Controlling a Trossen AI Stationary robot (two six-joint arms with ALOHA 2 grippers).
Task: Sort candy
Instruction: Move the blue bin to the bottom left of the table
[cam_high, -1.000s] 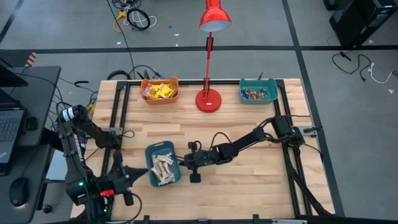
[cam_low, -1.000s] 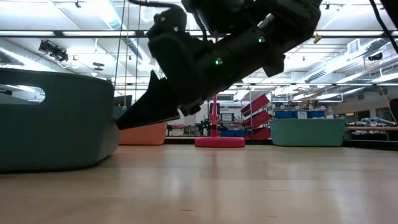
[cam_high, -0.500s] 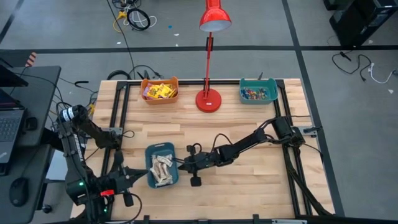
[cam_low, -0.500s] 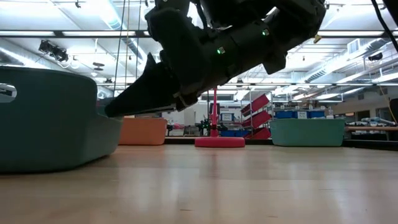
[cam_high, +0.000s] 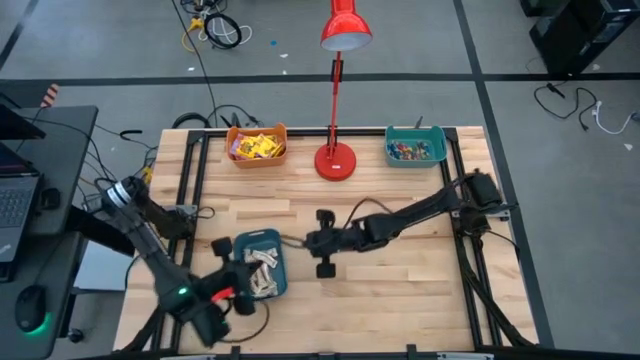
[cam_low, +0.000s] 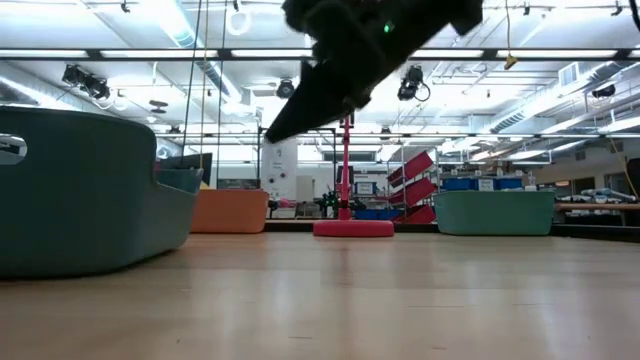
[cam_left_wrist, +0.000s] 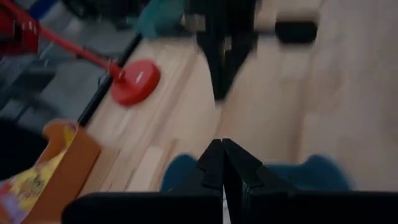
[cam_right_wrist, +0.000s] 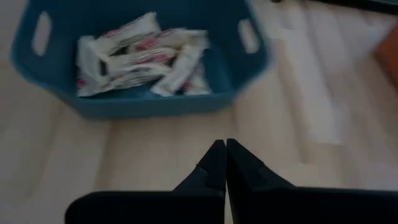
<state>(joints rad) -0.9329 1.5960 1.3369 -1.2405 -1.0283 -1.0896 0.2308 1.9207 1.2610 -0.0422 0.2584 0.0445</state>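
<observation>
Pale beige candy bars (cam_right_wrist: 146, 53) lie piled in the blue bin (cam_high: 262, 262) near the table's middle. Yellow packets (cam_high: 256, 146) fill the orange bin (cam_high: 257, 152) at the far edge, and small coloured pieces (cam_high: 413, 150) sit in the teal bin (cam_high: 415, 147). My right gripper (cam_high: 318, 247) is shut and empty. It hangs above the table just right of the blue bin and shows high up in the low view (cam_low: 300, 110). My left gripper (cam_left_wrist: 222, 155) is shut and empty too, at the blue bin's near-left side (cam_high: 240, 292).
A red desk lamp stands with its base (cam_high: 336, 161) between the orange and teal bins, its head over the far edge. Bare wooden table (cam_high: 400, 280) spreads to the right of and nearer than my right gripper. A laptop (cam_high: 15, 200) sits off the table's left side.
My right gripper has reached the blue bin's right wall, then drawn back toward the table's right and risen, staying shut. The bin slid slightly toward the left. My left arm has swung out from the near-left corner toward the blue bin.
</observation>
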